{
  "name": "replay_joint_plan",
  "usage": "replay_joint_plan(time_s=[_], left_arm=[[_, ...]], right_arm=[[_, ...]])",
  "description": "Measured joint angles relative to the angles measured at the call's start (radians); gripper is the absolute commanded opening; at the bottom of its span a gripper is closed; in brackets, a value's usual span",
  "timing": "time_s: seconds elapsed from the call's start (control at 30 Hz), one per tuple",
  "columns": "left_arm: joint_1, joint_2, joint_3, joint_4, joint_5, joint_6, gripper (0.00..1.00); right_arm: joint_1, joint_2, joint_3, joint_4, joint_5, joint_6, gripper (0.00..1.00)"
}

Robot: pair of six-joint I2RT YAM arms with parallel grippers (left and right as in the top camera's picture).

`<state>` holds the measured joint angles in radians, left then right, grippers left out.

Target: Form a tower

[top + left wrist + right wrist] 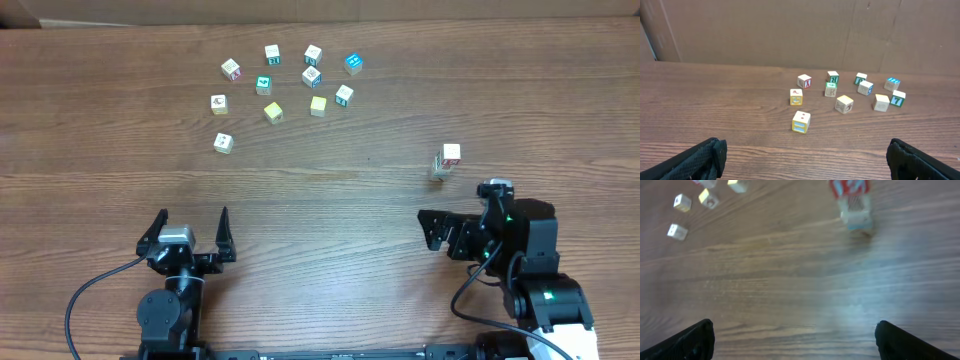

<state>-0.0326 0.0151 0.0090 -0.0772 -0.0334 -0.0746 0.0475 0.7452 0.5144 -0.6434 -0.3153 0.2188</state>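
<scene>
**Next cube, mind the column**

The tower (447,160) stands right of centre, just ahead of your right gripper (428,231), whose jaws are spread wide with nothing in them. The left gripper (192,214) is likewise spread and empty. The loose cubes (318,105) lie well apart on the far side. Likely next: fetch one. Swing wide of the tower, since it looks narrow and easily toppled.

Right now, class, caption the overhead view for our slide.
Tower stands before the open right gripper; left gripper open too; loose cubes scattered beyond.
</scene>
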Motion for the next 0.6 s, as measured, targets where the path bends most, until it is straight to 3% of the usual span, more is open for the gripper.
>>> replay_joint_plan(time_s=[0.27,0.6], left_arm=[[0.000,0.000,0.000,0.000,0.000,0.000,1.00],[0.000,0.000,0.000,0.000,0.000,0.000,1.00]], right_arm=[[0.000,-0.030,-0.018,-0.031,-0.002,-0.004,1.00],[0.000,-0.249,-0.018,-0.157,0.001,-0.010,0.98]])
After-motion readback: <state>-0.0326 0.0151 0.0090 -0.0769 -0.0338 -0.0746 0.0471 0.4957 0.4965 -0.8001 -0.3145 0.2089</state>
